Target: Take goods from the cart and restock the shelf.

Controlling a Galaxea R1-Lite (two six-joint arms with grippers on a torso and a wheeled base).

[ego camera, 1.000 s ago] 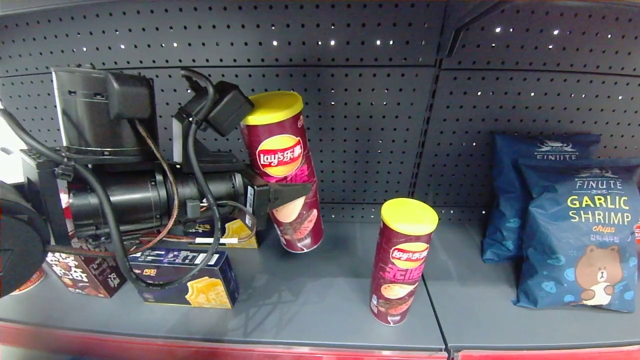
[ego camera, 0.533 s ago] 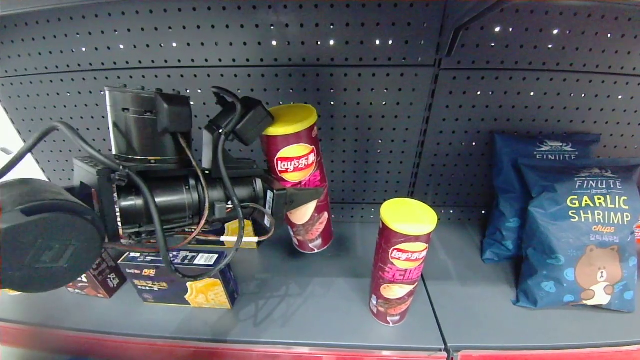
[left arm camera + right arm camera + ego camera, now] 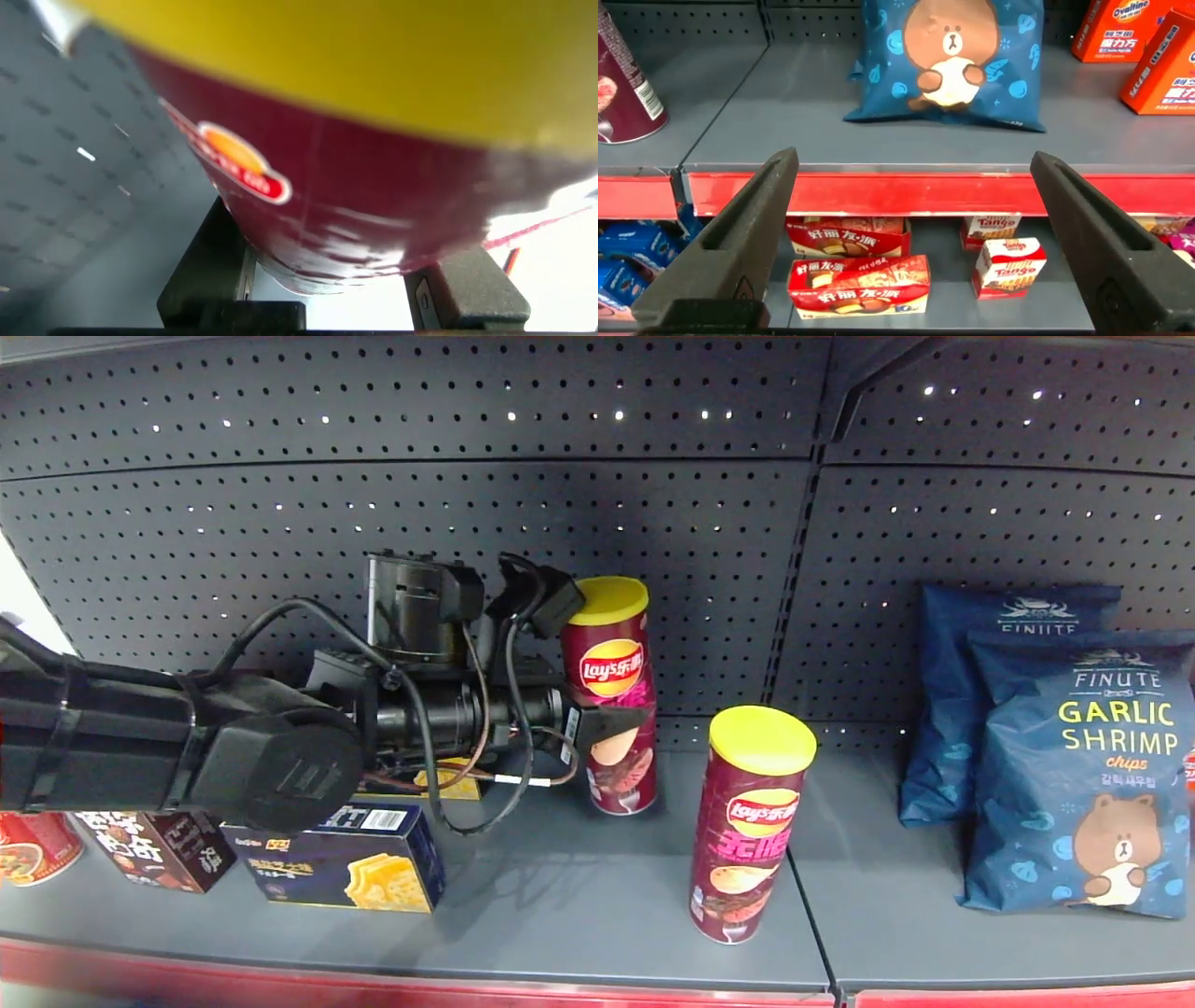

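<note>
Left gripper [image 3: 611,726] is clamping the chip can [image 3: 611,663], setting it at the back of the shelf [image 3: 560,896]. Next it's probably needing a clean release, no tipping. Right gripper [image 3: 915,168] is hanging wide open.

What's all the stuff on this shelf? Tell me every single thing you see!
held chip can: one, maroon with a yellow lid, toward the shelf's back
standing chip can: one, same colours, upright near the front, middle
chip bags: two, blue, right end, one behind the other
cracker box: one, dark blue, left front
brown box: one, left of the cracker box
red tub: one, far left edge
red boxes: several, on the shelf below
shelf: one, grey with a red front edge
left gripper: black, shut on the held chip can
right gripper: black, open, before the red edge
</note>
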